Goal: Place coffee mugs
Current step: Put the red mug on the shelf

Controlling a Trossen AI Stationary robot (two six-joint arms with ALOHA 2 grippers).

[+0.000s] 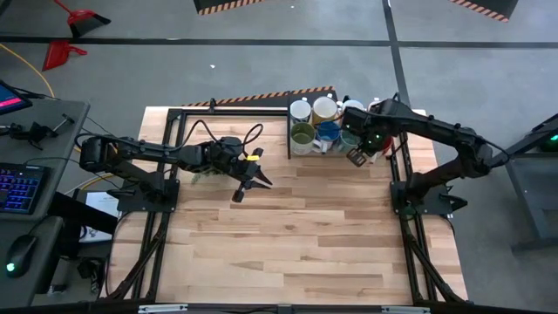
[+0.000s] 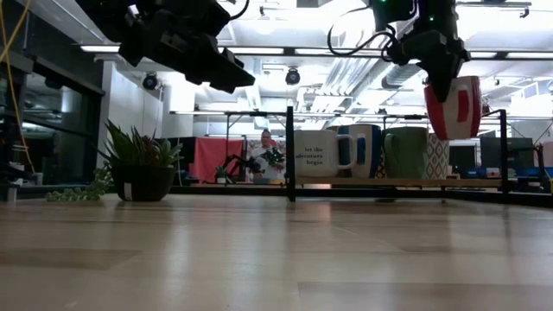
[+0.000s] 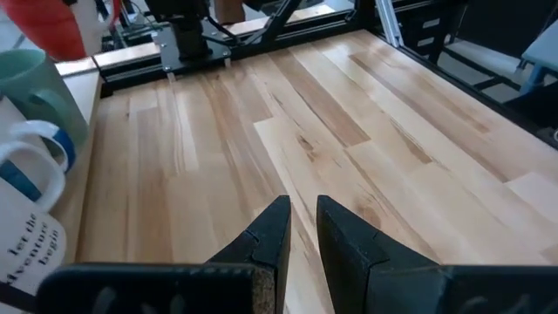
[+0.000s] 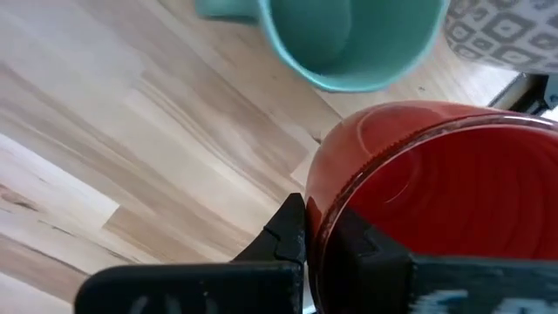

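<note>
Several coffee mugs (image 1: pixel 316 124) stand in a cluster on their bases at the far edge of the table, among them a white lettered one (image 2: pixel 315 154), a blue one (image 2: pixel 363 149), an olive one (image 2: pixel 406 152) and a teal one (image 4: pixel 349 39). My right gripper (image 2: pixel 436 82) is shut on a red mug (image 2: pixel 455 108) and holds it in the air just right of the cluster. My left gripper (image 1: pixel 251 187) hovers over the table's middle left, open by a narrow gap (image 3: pixel 302 228), with nothing in it. My right gripper pinches the red mug's wall at the rim (image 4: pixel 324 187), one finger (image 4: pixel 288 231) outside and one (image 4: pixel 370 249) inside. The fingers come from above, pointing down. The mug hangs upright below them, lifted clear, above and beside the teal mug.
The mugs stand inside a black frame (image 1: pixel 289 131) on a low shelf (image 2: pixel 371 182). A grey-patterned mug (image 4: pixel 506 30) is next to the teal one. A potted plant (image 2: pixel 138 168) stands at the far left. Bare wood (image 1: pixel 296 235) fills the near half.
</note>
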